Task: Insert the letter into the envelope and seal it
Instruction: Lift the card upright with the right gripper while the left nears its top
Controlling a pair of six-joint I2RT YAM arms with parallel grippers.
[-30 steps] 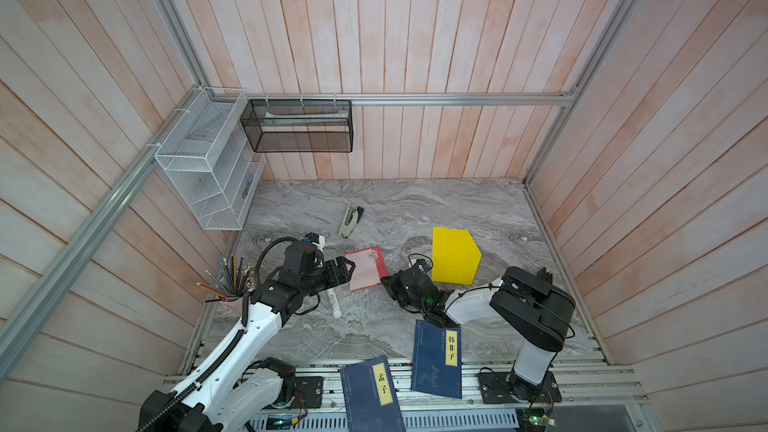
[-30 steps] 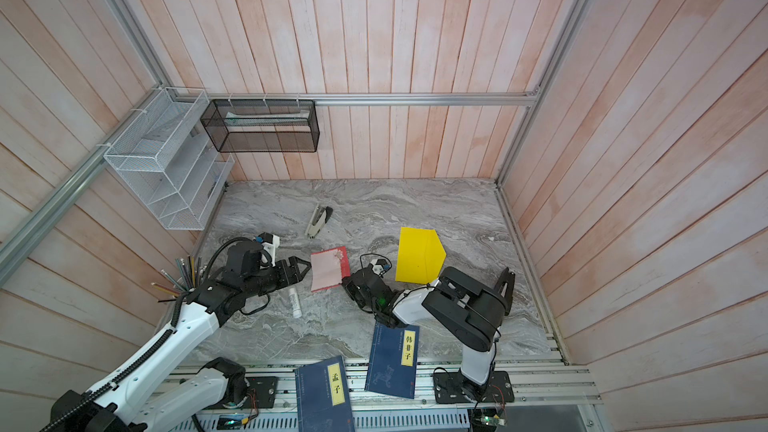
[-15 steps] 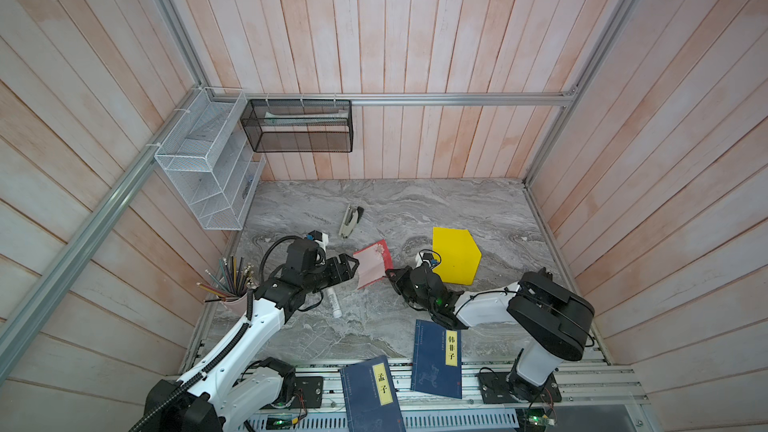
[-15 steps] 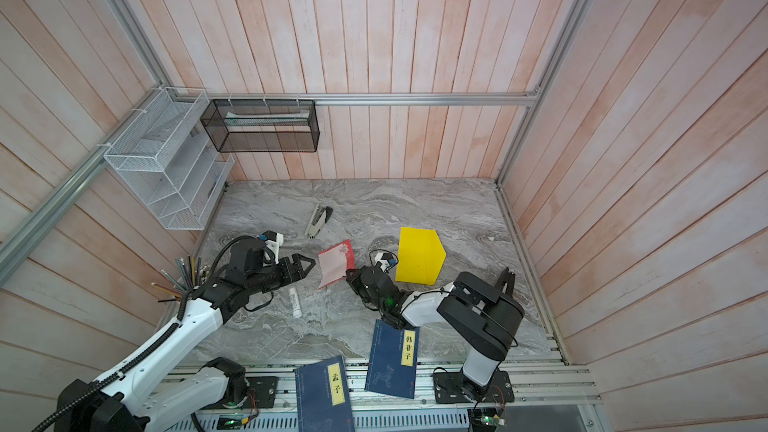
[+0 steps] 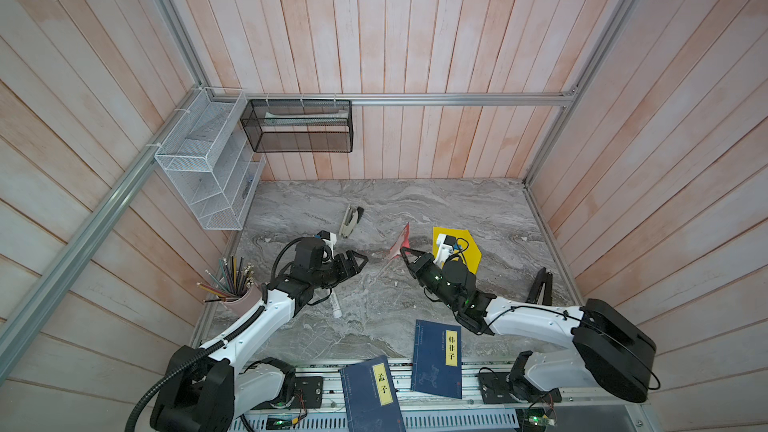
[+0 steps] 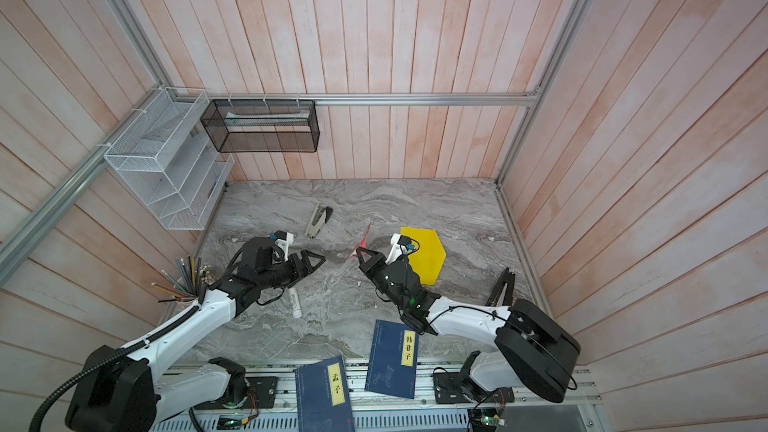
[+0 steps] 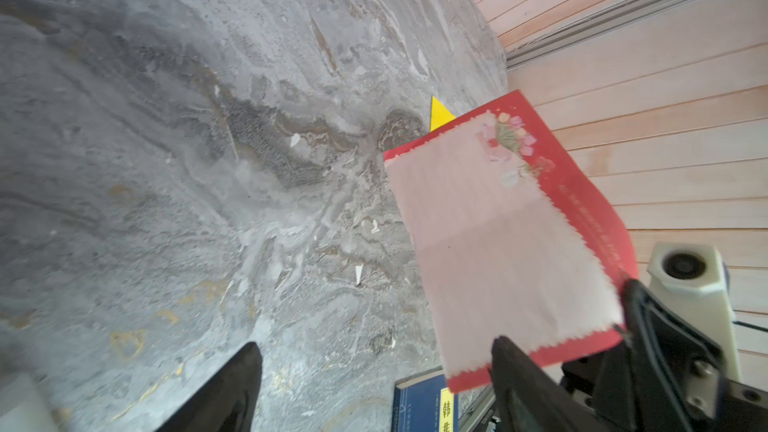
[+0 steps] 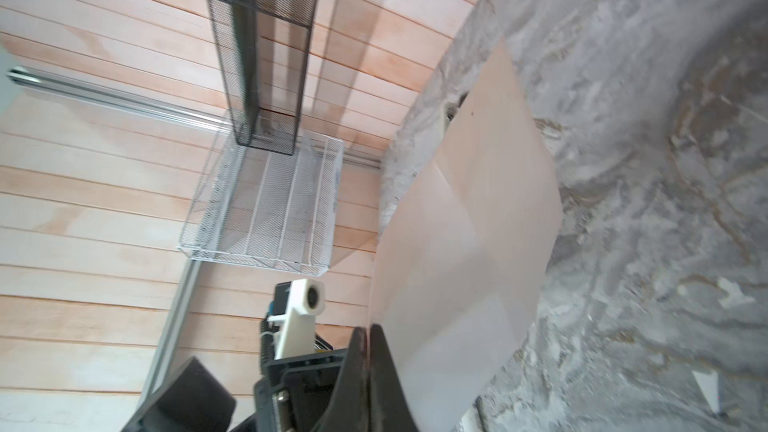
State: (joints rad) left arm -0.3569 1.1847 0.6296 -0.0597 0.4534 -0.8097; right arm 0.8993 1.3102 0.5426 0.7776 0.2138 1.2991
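The letter (image 5: 400,243) hangs tilted above the table, nearly edge-on in both top views, red border up. My right gripper (image 5: 404,253) is shut on its lower edge. The right wrist view shows the letter's pale reverse (image 8: 469,222) rising from the closed right gripper (image 8: 369,328). In the left wrist view the letter's pink face with the floral mark (image 7: 498,234) hangs just past one fingertip. My left gripper (image 5: 359,264) stands open and empty, a little left of the letter. The yellow envelope (image 5: 467,245) lies flat behind the right gripper, partly hidden by it.
Two dark blue books (image 5: 438,357) (image 5: 372,394) lie at the front edge. A stapler (image 5: 350,220) lies behind the left gripper and a white tube (image 5: 336,307) under its arm. A pencil cup (image 5: 239,297) stands at the left; wire racks (image 5: 208,168) hang on the walls.
The right gripper has lifted the letter off the table and carried it right, toward the envelope, turning it on edge. The left gripper stays open and has barely moved.
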